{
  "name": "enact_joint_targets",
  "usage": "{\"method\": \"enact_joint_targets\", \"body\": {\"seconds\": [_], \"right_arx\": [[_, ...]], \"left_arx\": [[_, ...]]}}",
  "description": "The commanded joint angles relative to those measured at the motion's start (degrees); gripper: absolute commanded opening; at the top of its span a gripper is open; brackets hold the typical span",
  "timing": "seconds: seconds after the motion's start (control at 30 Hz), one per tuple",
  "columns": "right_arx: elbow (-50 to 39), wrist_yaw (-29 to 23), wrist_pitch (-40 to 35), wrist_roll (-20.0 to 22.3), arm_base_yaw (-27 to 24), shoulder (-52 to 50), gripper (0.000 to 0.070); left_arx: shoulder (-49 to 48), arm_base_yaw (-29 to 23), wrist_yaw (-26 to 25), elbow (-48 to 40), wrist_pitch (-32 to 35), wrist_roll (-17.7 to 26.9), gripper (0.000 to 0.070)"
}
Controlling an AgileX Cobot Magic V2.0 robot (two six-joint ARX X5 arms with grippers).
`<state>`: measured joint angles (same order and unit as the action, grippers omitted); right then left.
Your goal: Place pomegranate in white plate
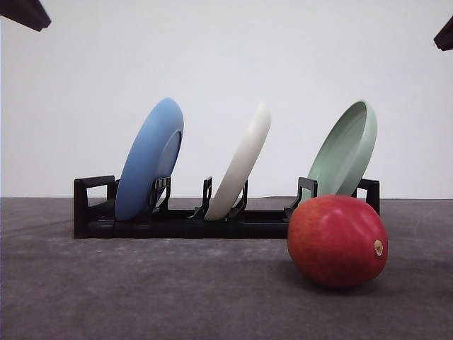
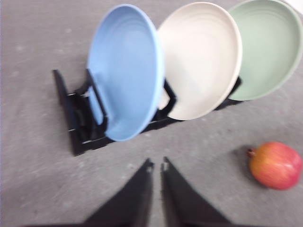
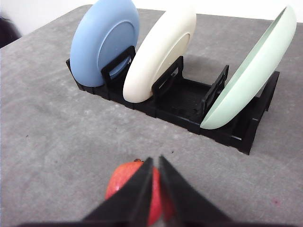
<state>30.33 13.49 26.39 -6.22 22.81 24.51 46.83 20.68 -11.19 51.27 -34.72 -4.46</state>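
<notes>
Pomegranate (image 1: 337,241) on table | right gripper (image 3: 155,163) above, closed

Low front view — 2 overhead wrist views

In the left wrist view, the left gripper (image 2: 156,165) hangs above the surface with its two dark fingers nearly together, a thin slit between the tips. In the right wrist view, the right gripper (image 3: 155,161) shows the same pose, fingers almost touching and clasping nothing.
</notes>
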Motion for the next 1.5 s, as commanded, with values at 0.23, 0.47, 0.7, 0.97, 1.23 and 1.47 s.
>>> {"method": "enact_joint_targets", "body": {"seconds": [0.23,0.47,0.7,0.97,1.23,1.47], "right_arx": [[0.7,0.05,-0.63,0.41,0.28,0.07,0.0483],[0.79,0.18,-0.61,0.17,0.28,0.07,0.0483],[0.81,0.18,-0.61,-2.0,0.28,0.07,0.0483],[0.81,0.16,-0.57,-2.91,0.28,0.07,0.0455],[0.81,0.11,-0.57,-2.82,0.28,0.07,0.045],[0.81,0.02,-0.57,-2.78,0.28,0.07,0.045]], "left_arx": [[0.28,2.3,-2.02,1.46,0.46,4.06,0.0465],[1.18,6.57,-1.95,1.46,2.42,9.87,0.0461],[7.68,14.71,4.55,1.46,11.43,14.94,0.0432],[20.69,22.22,11.47,1.51,26.25,16.04,0.0432],[34.65,24.46,15.32,3.22,40.59,15.19,0.0433],[44.92,24.44,17.68,9.37,40.34,11.81,0.0432]]}}
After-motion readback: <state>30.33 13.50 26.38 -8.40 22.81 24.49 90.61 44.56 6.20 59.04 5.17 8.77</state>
